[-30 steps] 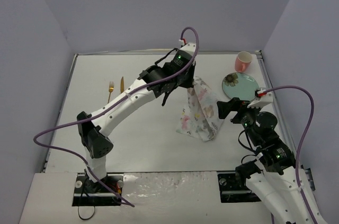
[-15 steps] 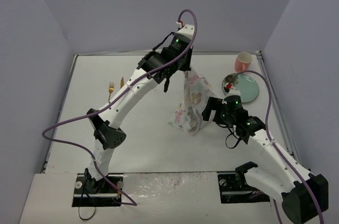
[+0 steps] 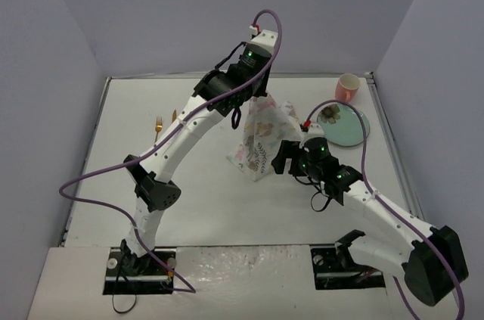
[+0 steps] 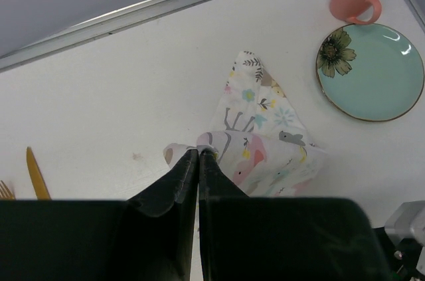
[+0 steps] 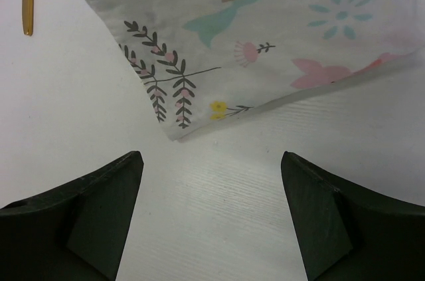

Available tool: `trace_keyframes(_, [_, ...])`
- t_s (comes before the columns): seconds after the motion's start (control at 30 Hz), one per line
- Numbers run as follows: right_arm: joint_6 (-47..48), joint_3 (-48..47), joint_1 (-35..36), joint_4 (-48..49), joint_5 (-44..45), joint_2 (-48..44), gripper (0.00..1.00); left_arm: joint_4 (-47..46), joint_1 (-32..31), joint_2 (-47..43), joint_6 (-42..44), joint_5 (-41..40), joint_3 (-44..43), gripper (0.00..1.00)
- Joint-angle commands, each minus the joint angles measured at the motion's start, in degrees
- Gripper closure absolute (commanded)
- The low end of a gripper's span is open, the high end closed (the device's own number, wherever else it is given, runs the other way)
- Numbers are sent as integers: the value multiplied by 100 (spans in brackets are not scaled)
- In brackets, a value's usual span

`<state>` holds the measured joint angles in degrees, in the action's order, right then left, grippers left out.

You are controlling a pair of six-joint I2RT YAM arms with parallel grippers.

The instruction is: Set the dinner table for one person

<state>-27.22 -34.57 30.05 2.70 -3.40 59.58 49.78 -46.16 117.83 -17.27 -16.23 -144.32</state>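
A floral-printed white placemat (image 3: 257,142) hangs over the dinner table (image 3: 204,206), its lower edge resting on the tabletop. My left gripper (image 3: 253,99) is shut on its top corner and holds it up; in the left wrist view the closed fingertips (image 4: 198,152) pinch the cloth (image 4: 265,135). My right gripper (image 3: 284,158) is low beside the placemat's lower right edge. In the right wrist view it (image 5: 211,158) stands open and empty, with the placemat's bottom corner (image 5: 174,131) just ahead of the jaws.
A mint plate with a flower print (image 3: 345,124) and a pink mug (image 3: 347,88) sit at the back right. A gold fork (image 3: 158,125) and gold knife (image 3: 174,116) lie at the back left, the knife partly behind the left arm.
The left gripper has carried the hanging placemat up and to the left. The right arm has stretched out to the left, following the placemat's lower edge.
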Motion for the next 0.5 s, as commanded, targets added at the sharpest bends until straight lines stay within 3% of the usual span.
trace_keyframes(0.0, [8, 46, 471, 1180, 314, 478, 19, -528, 2, -532, 369, -541, -18, 100])
trace_keyframes(0.47, [-46, 61, 1716, 2274, 2191, 1697, 19, -647, 11, -471, 371, -1121, 179, 100])
